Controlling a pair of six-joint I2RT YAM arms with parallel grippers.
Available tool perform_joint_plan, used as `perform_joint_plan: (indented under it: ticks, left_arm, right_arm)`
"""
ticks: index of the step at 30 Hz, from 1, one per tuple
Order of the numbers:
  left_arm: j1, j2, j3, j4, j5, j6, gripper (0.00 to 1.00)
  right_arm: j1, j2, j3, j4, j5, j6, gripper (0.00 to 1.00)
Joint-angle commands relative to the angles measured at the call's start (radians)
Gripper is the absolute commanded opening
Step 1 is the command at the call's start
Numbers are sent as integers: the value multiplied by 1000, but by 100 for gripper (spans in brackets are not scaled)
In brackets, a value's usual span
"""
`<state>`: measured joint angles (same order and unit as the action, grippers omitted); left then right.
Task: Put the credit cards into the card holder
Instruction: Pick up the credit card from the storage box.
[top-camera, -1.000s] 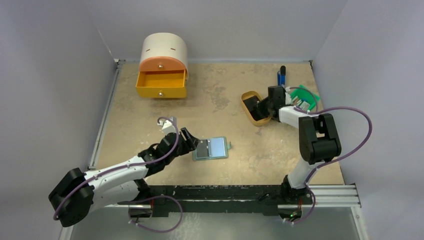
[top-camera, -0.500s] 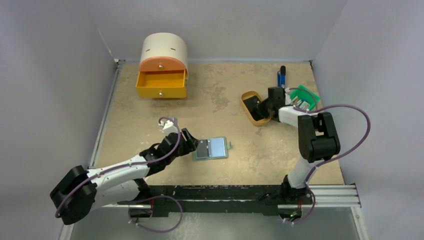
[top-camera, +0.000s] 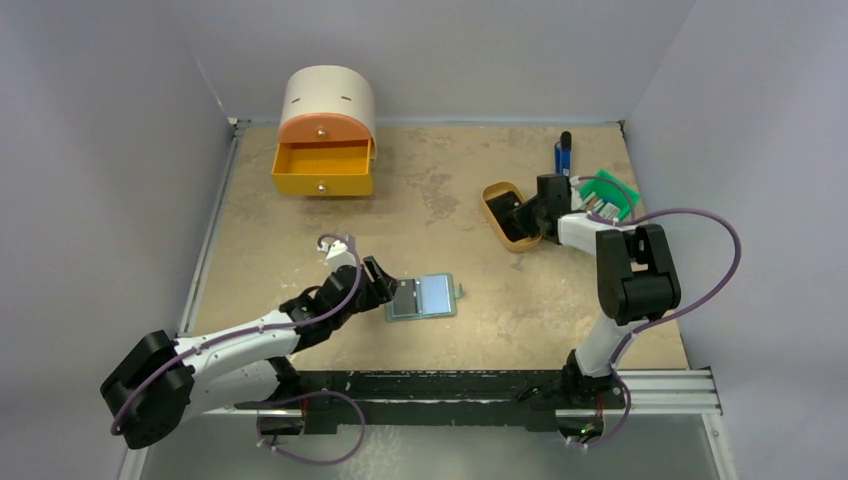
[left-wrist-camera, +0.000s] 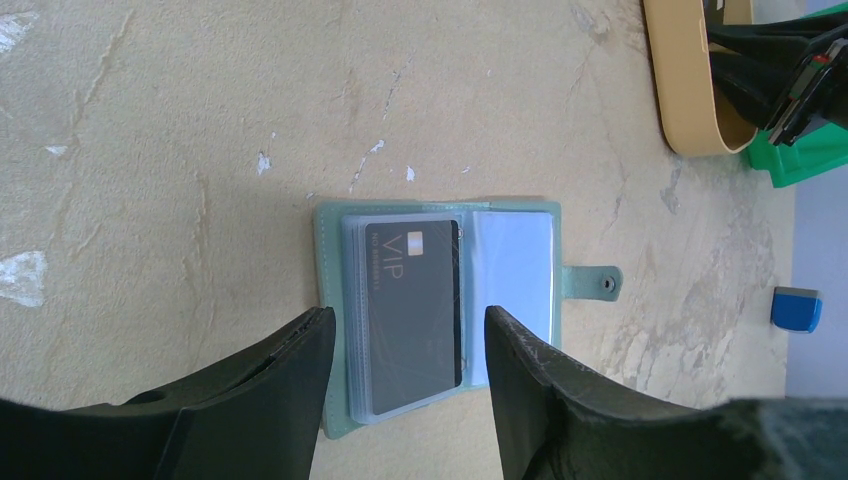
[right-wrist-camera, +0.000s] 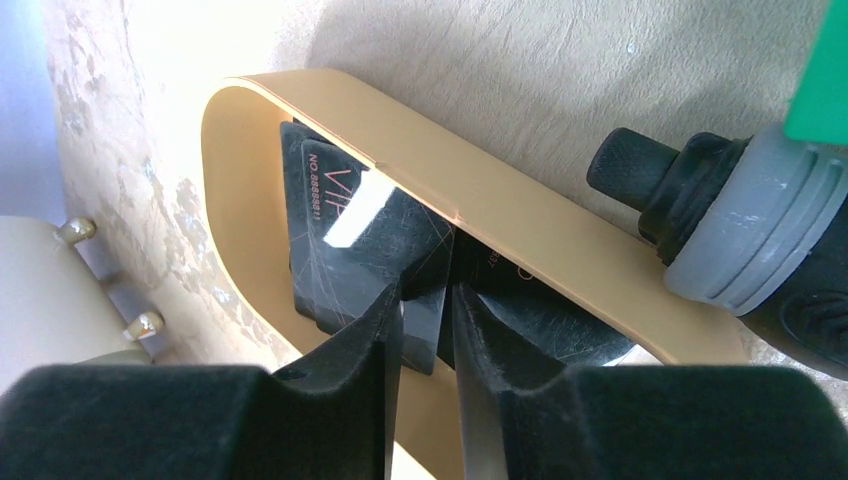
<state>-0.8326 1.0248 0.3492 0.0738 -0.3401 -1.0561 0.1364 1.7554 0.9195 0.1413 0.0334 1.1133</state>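
The card holder (top-camera: 422, 297) lies open on the table, green-edged with pale pockets (left-wrist-camera: 512, 270). A black credit card (left-wrist-camera: 412, 300) marked VIP sits in its left pocket. My left gripper (top-camera: 385, 285) hovers just left of it, open, and its fingers (left-wrist-camera: 407, 315) straddle the near end of that card without touching. More black credit cards (right-wrist-camera: 340, 230) lie overlapped in the tan oval tray (top-camera: 495, 195). My right gripper (top-camera: 518, 215) reaches into the tray. Its fingers (right-wrist-camera: 425, 292) stand a narrow gap apart over a card's corner, which shows in the gap.
A blue stick (top-camera: 564, 152) and a bright green bin (top-camera: 610, 195) sit to the right of the tray near the right wall. An orange and cream drawer box (top-camera: 324, 150) with its drawer pulled out stands at the back left. The tray's rim (right-wrist-camera: 480, 210) rises beside my right fingers.
My right gripper has shifted very slightly inside the tray. The left arm, the card holder and its card have not moved.
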Motion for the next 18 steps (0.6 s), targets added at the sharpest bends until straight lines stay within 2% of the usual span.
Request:
perform_joint_plan:
  ticks: [1, 13, 15, 18]
  left_arm:
    - [-3, -8, 3, 49, 3, -10, 55]
    - [-3, -2, -3, 61, 10, -17, 55]
    - [-4, -2, -4, 63, 10, -18, 55]
    - [-3, -3, -4, 63, 10, -18, 55]
  right_arm:
    - [-4, -12, -16, 10, 5, -15, 25]
    - [-7, -52, -61, 35, 5, -17, 19]
    - [-7, -56, -56, 41, -1, -20, 21]
    - [-7, -56, -40, 30, 3, -29, 31]
